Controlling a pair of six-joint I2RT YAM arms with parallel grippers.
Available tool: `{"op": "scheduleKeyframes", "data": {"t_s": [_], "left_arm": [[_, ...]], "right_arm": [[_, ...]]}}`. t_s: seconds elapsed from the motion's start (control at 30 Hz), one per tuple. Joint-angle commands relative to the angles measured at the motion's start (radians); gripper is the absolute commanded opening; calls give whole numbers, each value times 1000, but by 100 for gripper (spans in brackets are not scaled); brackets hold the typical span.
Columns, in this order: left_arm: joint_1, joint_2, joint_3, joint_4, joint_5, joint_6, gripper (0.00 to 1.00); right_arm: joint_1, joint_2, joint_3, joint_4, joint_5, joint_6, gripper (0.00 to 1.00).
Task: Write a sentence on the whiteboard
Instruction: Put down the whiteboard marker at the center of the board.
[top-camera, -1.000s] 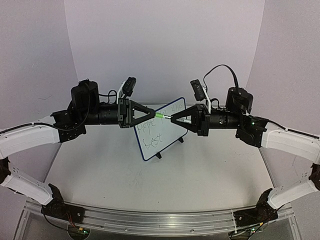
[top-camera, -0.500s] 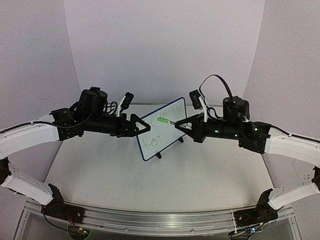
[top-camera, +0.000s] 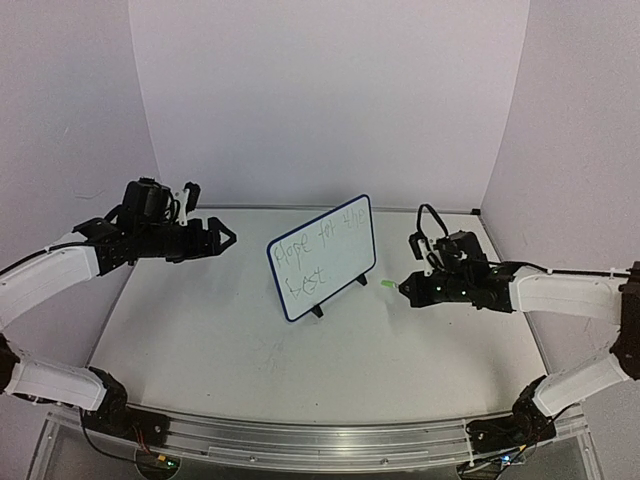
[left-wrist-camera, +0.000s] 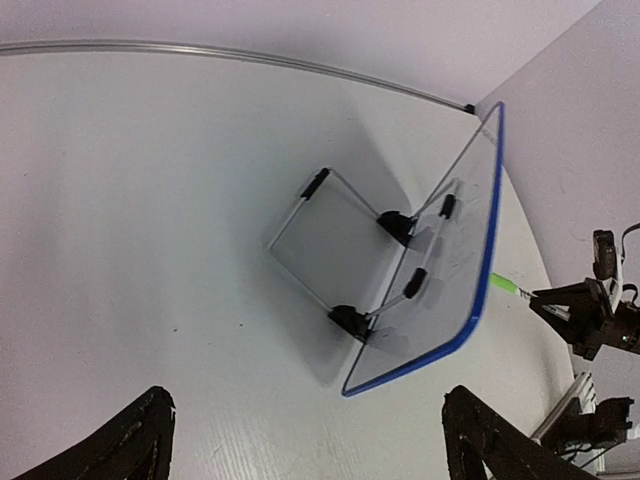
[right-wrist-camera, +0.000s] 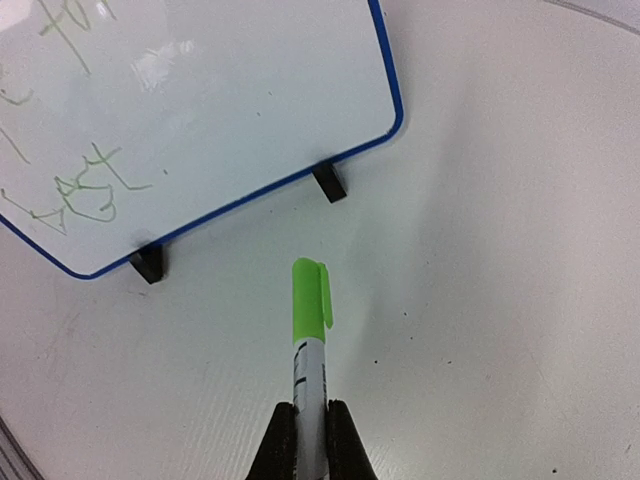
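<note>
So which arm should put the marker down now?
Right, I'd guess: the right end effector is shut on the capped marker beside the whiteboard. The left end effector is open and empty.

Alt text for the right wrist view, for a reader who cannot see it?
The right gripper, shut on a green-capped marker, aims it toward the lower edge of the whiteboard, apart from it. The blue-rimmed board stands on two black feet on the white table, with faint handwriting on its face.
</note>
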Motion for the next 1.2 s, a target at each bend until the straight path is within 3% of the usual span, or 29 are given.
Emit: {"op": "scheduleKeyframes", "data": {"t_s": [0.0,0.2,0.3,0.67,0.8,0.9,1.17], "left_arm": [[63,16,-58,66,-15,26,93],[93,52,-101,110,-60,65,93],[98,64,-109,120,-86,74,93],[114,64,-133,147,-135,101,95],[145,79,-136,164,-144,114,96],[184,95,-143,200,-145,123,96],[335,82,-198,341,-229,151,97]], "right_arm": [[-25,90,-5,115,-19,20,0],[-55,192,-19,203,-46,43,1],[-64,219,-25,210,-39,59,7],[-91,182,-57,211,-2,60,58],[-126,175,-43,199,-12,52,83],[-168,169,-20,169,-14,28,92],[-344,95,-10,131,-38,-11,98]]}}
